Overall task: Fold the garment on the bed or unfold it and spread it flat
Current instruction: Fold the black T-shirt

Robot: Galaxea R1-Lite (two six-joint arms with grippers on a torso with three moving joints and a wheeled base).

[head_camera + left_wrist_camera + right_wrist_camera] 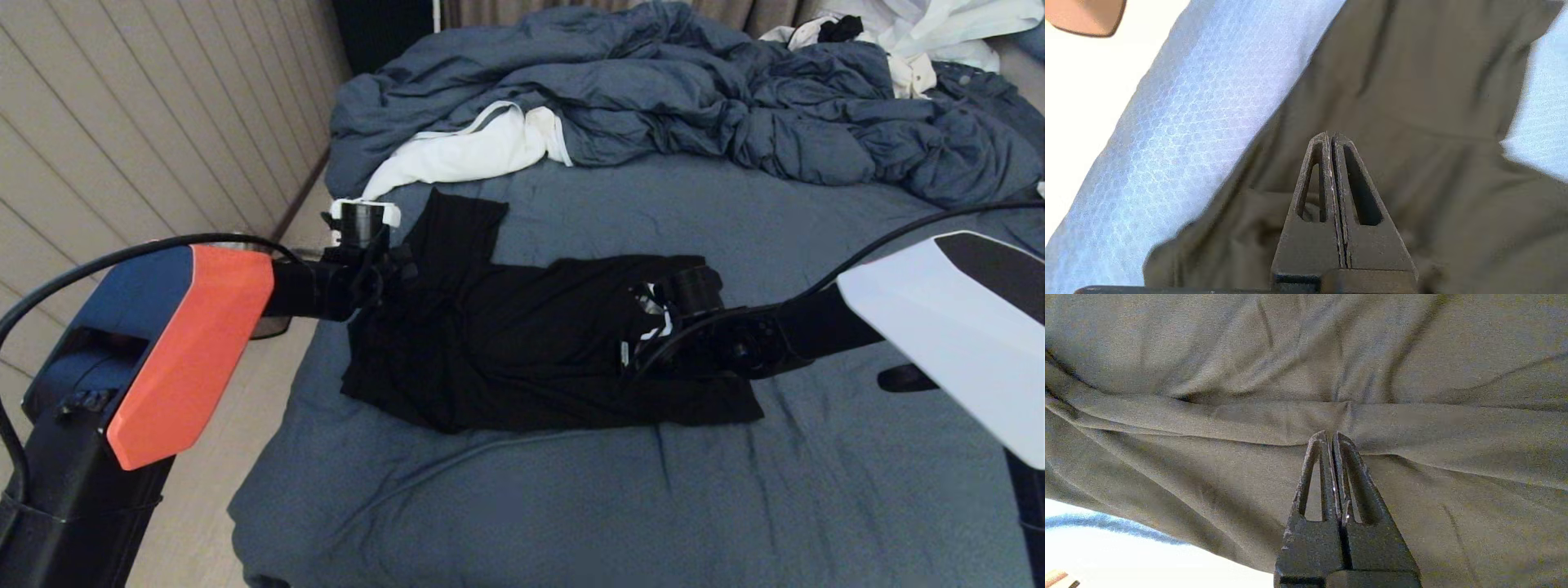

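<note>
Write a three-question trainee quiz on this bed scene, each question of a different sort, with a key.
1. True or false: the black T-shirt lies on the bed.
2. The white cloth lies: A) beside the duvet; B) on the floor.
3. How do the left gripper and right gripper stand?

Key: 1 true; 2 A; 3 both shut, over the shirt.

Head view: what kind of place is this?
Most likely a bedroom: a large bed with a slate-blue sheet, a rumpled duvet at its far end, and a black T-shirt lying on it.
</note>
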